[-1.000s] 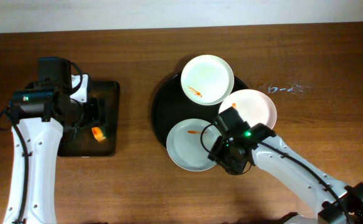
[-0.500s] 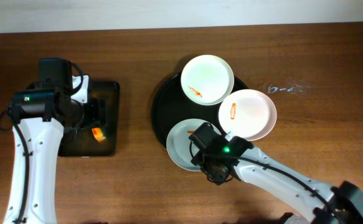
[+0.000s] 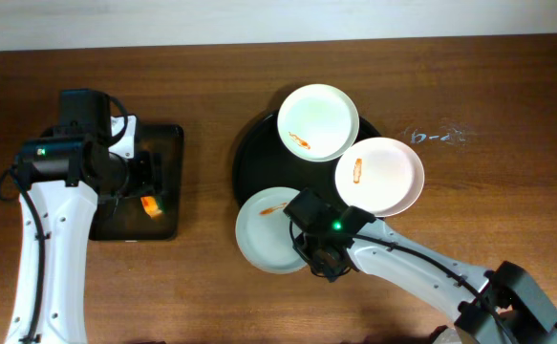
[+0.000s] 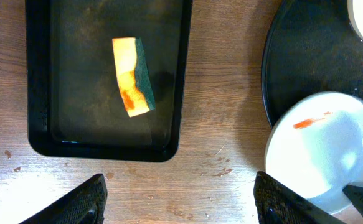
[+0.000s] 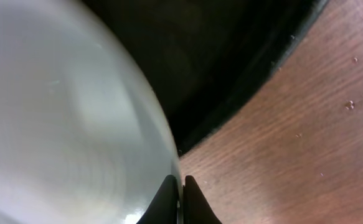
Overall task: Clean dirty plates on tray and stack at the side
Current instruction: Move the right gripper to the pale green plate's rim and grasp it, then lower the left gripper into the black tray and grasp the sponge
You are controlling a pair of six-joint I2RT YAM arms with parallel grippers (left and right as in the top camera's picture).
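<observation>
The round black tray (image 3: 247, 161) holds a white plate (image 3: 318, 121) with an orange smear at its far side and a pale pink plate (image 3: 380, 175) with a smear overhanging its right rim. A pale blue plate (image 3: 270, 229) with an orange smear overhangs the tray's front left rim; it also shows in the left wrist view (image 4: 321, 149). My right gripper (image 3: 310, 248) is shut on this plate's right rim, seen up close in the right wrist view (image 5: 180, 198). My left gripper (image 4: 181, 202) is open and empty above the rectangular tray.
A smaller rectangular black tray (image 3: 168, 143) at the left holds a yellow and green sponge (image 4: 133, 76) with an orange stain. White marks (image 3: 434, 136) are on the table right of the round tray.
My right gripper moved left across the pale blue plate and closed on its rim. The plate slid left and now overhangs the tray's front left rim. The left arm has not moved.
</observation>
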